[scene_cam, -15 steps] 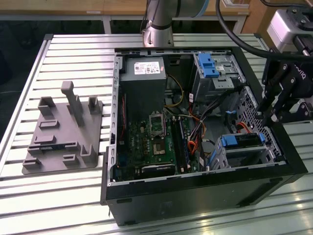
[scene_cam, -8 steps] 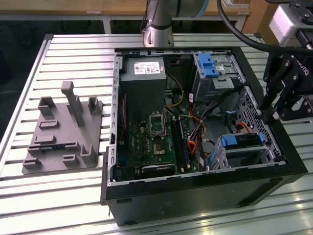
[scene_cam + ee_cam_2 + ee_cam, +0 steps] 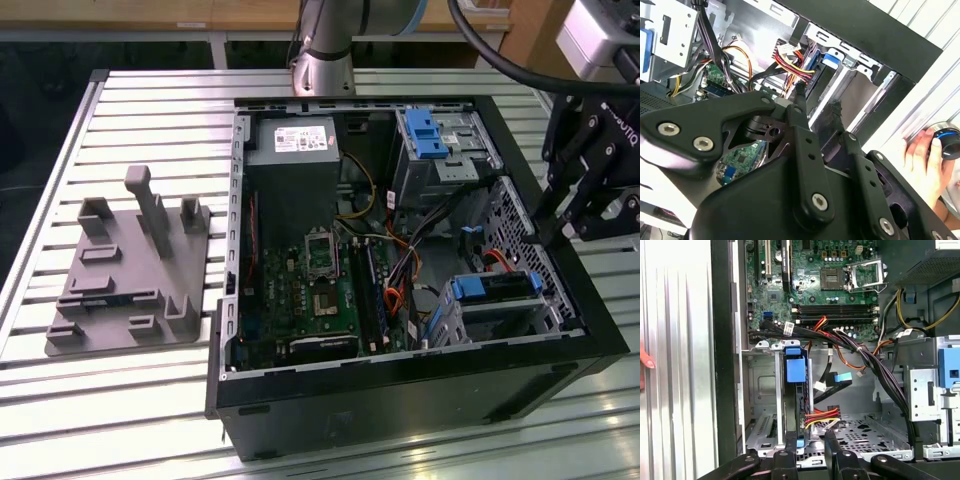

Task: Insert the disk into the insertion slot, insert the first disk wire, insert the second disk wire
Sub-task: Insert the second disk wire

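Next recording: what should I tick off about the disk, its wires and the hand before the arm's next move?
1. Disk in the cage: ok, it stands inside.
2. Hand empty: ok, it is open, holding nothing, close to the cage.
3. Red-and-yellow wire plugged in: cannot tell. It reaches the disk's end, but the joint is hidden.
4. Blue-plugged cable connected: not ok, its plug hangs apart from the disk.
5. Person's hand out of the way: ok, it is outside the case.
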You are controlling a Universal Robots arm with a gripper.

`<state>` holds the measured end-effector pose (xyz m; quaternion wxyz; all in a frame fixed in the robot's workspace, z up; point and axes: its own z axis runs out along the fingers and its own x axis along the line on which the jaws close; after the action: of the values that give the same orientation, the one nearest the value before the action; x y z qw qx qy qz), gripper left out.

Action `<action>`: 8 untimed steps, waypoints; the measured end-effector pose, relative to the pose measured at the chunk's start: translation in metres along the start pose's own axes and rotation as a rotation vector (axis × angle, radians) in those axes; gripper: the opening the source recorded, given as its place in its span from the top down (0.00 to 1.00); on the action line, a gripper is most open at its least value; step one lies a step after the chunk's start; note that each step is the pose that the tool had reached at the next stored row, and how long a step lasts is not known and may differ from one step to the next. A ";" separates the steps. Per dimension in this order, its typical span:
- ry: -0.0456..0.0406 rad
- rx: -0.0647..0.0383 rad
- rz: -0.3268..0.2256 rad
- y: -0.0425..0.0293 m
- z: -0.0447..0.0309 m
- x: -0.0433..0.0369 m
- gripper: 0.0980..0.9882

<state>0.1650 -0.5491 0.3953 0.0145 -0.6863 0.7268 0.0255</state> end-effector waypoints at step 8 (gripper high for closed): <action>0.0001 0.000 0.000 0.0001 -0.0066 -0.0004 0.71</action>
<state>0.1650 -0.5491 0.4019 0.0146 -0.6863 0.7268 0.0254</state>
